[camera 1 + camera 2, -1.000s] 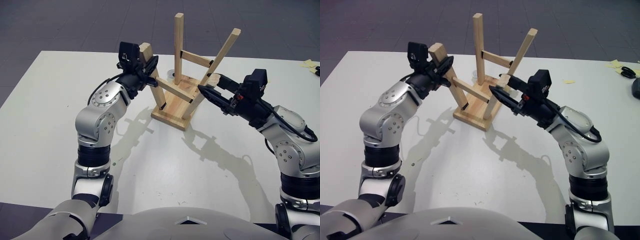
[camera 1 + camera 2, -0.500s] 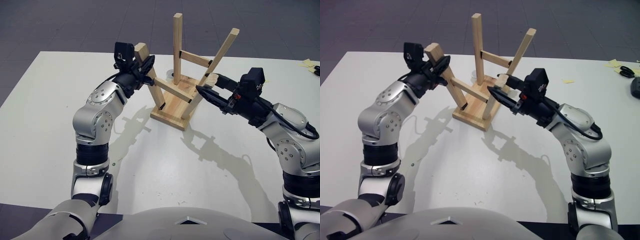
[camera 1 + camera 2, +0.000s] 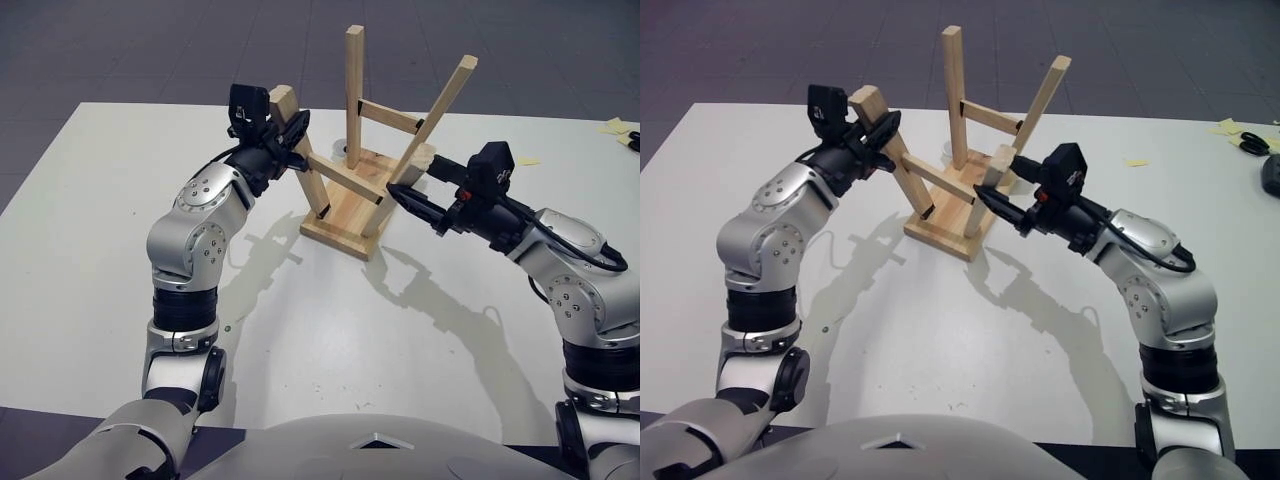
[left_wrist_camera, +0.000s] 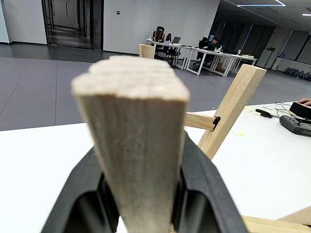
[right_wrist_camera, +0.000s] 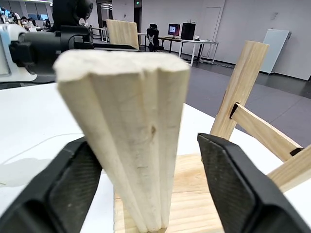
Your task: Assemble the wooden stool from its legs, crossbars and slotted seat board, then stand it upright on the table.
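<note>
A pale wooden stool (image 3: 365, 170) sits upside down on the white rectangular desk (image 3: 110, 260). Its flat square seat board (image 3: 345, 222) lies on the surface and its 4 legs point up and splay outward. It stands past the middle of the desk, toward the far edge, with wide bare surface on the near side and out to the left edge.

The left tool (image 3: 291, 135) is clamped on the upper end of the near-left leg (image 3: 319, 196). In the left wrist view both black pads (image 4: 197, 189) press against that leg's sides.

The right tool (image 3: 408, 178) is spread around the top of the near-right leg (image 3: 424, 158). In the right wrist view 1 ribbed pad (image 5: 73, 187) is at the wood, while the other stands off with a gap.

The rear leg (image 3: 354, 90) is close to upright, and the far-right leg (image 3: 446, 100) leans outward. 2 crossbars show: a high one (image 3: 392, 117) joins those 2 legs, and a lower one (image 3: 350, 181) runs from the gripped left leg toward the right.

Small yellow notes (image 3: 618, 127) lie near the desk's far-right edge, well apart from the stool.
</note>
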Tool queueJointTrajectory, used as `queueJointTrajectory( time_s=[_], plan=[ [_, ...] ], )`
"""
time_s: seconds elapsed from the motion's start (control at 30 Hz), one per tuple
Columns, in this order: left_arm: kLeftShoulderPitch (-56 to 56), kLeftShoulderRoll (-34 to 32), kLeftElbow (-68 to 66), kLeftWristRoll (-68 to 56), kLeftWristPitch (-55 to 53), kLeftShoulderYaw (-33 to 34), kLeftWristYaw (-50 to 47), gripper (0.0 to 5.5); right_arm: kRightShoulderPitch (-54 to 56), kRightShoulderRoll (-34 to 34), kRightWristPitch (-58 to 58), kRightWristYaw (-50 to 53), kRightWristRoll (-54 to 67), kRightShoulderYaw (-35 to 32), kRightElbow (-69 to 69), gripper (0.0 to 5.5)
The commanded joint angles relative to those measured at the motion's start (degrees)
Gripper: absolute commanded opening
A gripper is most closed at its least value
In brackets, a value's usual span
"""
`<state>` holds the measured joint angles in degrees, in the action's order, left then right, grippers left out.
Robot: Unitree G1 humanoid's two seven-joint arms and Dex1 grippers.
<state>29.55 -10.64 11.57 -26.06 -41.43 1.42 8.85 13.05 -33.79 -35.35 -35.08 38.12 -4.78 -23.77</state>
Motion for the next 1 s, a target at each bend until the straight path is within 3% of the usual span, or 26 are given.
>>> queueJointTrajectory(
  time_s=[0.03, 0.13, 0.27, 0.33, 0.47, 0.67, 0.83, 1.0],
  plan=[
    [-2.57, -1.74, -2.87, 3.12, -2.56, -0.71, -0.77, 1.02, 6.87, 2.53, -6.73, 3.86, 14.65, -8.71, 1.49, 4.12],
    [-2.57, -1.77, -2.87, 3.09, -2.45, -0.83, -0.64, 1.02, 13.9, 3.64, -10.69, 9.67, 30.18, -15.64, 5.93, 4.59],
    [-2.55, -2.31, -2.93, 3.01, -2.32, -1.37, 0.38, 1.02, 23.43, 1.64, -9.87, 12.84, 31.8, -18.24, 14.06, 5.21],
    [-2.43, -2.75, -3.22, 3.08, -2.15, -1.45, 0.86, 1.02, 27.42, 0.25, -8.68, 10.86, 27.89, -16.22, 17.61, 5.4],
    [-2.14, -2.97, -3.69, 3.04, -1.75, -1.94, 1.42, 1.02, 30.83, -1.18, 0.01, 0.47, 11.97, -5.33, 24.72, 5.4],
    [-2.32, -2.75, -3.48, 2.53, -1.37, -3.2, 2.88, 1.02, 30.21, 3.21, 10.65, -12.11, -1.68, 6.46, 30.77, 5.4],
    [-3.09, -2.72, -1.98, 1.22, -0.72, -3.92, 5.23, 1.02, 34.69, 7.68, 19.56, -16.29, -10.56, 9.7, 45.28, 5.4],
    [-3.48, -2.36, 0.11, -0.97, -0.72, -3.86, 7.56, 1.02, 37.38, 9.8, 23.2, -18.23, -14.45, 8.93, 55.33, 5.4]
  ],
)
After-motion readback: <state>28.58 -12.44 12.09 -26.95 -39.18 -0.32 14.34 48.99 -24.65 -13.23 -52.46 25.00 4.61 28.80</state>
